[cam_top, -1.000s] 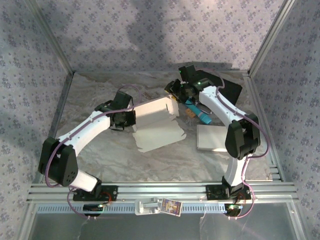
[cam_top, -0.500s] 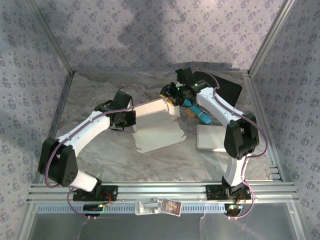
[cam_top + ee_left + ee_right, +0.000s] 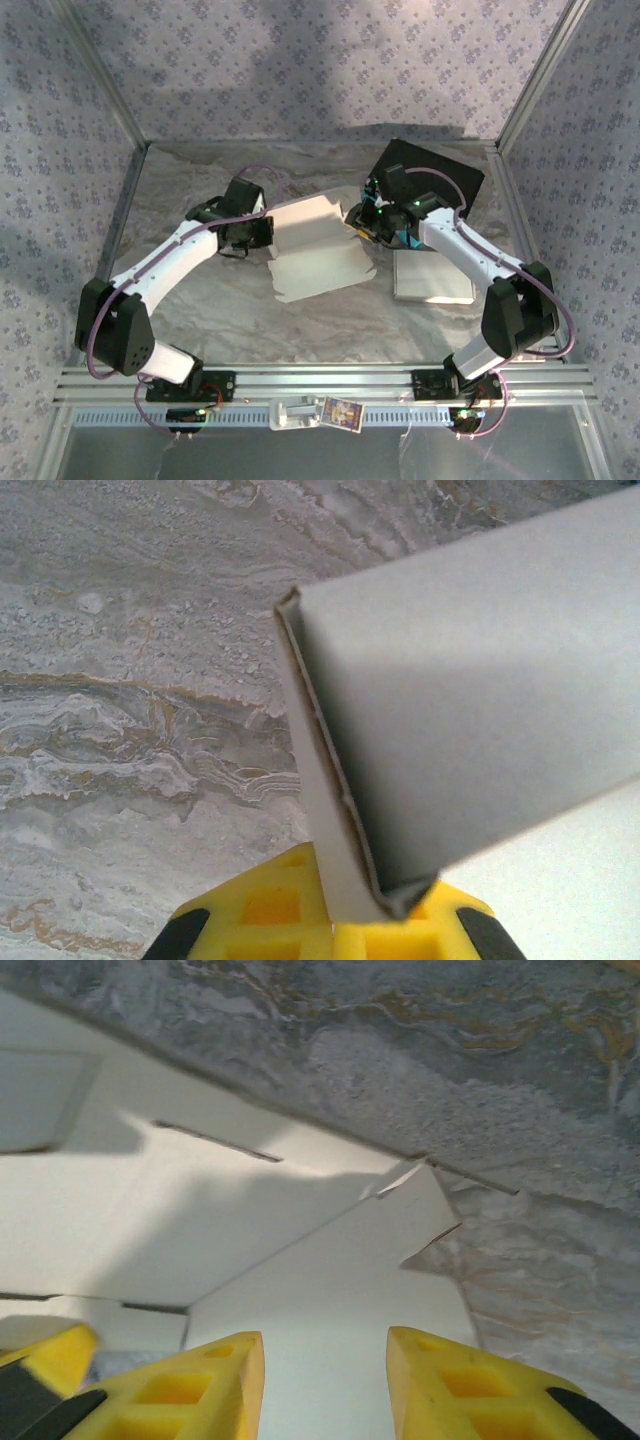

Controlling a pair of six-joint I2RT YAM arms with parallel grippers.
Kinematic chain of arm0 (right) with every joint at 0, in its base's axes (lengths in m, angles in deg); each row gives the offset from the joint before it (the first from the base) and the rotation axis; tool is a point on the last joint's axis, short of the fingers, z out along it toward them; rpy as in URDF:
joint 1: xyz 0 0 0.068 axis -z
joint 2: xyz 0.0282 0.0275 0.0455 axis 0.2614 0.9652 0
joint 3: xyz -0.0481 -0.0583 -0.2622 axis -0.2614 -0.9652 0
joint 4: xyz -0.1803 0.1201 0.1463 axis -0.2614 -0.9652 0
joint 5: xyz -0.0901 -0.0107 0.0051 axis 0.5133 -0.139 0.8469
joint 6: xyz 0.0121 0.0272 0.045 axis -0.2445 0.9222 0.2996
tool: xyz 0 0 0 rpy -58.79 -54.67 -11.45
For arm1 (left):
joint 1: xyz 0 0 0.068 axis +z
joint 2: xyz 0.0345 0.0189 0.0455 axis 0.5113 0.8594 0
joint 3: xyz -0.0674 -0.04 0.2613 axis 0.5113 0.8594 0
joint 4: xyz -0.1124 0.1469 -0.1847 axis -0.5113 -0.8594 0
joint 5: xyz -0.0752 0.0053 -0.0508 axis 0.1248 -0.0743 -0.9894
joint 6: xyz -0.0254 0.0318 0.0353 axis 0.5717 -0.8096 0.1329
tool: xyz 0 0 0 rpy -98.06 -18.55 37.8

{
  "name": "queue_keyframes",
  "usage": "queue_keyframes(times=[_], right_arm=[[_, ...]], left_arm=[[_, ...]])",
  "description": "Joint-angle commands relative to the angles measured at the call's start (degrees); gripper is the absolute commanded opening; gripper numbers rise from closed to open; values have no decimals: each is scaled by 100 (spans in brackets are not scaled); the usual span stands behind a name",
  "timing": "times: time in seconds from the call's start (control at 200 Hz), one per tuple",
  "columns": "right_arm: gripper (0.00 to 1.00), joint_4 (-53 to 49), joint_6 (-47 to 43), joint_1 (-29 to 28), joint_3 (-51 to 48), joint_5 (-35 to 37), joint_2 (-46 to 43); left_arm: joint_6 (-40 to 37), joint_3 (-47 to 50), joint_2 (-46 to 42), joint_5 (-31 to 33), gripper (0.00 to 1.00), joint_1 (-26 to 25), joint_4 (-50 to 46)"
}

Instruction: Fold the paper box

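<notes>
The white paper box [image 3: 318,256] lies partly folded in the middle of the table, its back panel raised. My left gripper [image 3: 262,232] is shut on the box's left wall; in the left wrist view the yellow fingers [image 3: 250,920] pinch the doubled cardboard edge [image 3: 335,850] of the grey-white box [image 3: 480,680]. My right gripper [image 3: 360,222] sits at the box's right rear corner. In the right wrist view it [image 3: 325,1360] stands open, a white flap [image 3: 340,1300] lying below the gap between the yellow fingers [image 3: 200,1390], apart from both.
A flat white pad [image 3: 432,276] lies right of the box, and a black board [image 3: 445,172] leans at the back right. A teal tool [image 3: 406,238] peeks out under the right arm. A grey marble pattern covers the table; metal posts [image 3: 120,210] frame it.
The right arm swung forward and down from the back, bringing its gripper to the box's right rear corner, jaws slightly narrower. The left gripper kept its hold and place.
</notes>
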Motion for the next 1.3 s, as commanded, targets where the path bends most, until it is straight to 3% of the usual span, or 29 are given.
queue_keyframes(times=[0.0,0.465,0.57,0.765,1.299], right_arm=[[38,11,-289,49,-87,236,125],[40,-260,-736,150,256,502,560],[30,-121,-716,139,366,416,623],[23,-211,-764,51,745,490,670],[27,-717,-1601,-217,1176,888,692]], left_arm=[[-122,-271,-114,-137,0,15,-99],[-117,-374,-91,-214,0,15,-101],[-122,-407,-39,-244,0,6,-119],[-131,-433,35,-251,0,-11,-99],[-72,-436,42,-288,0,43,-32]])
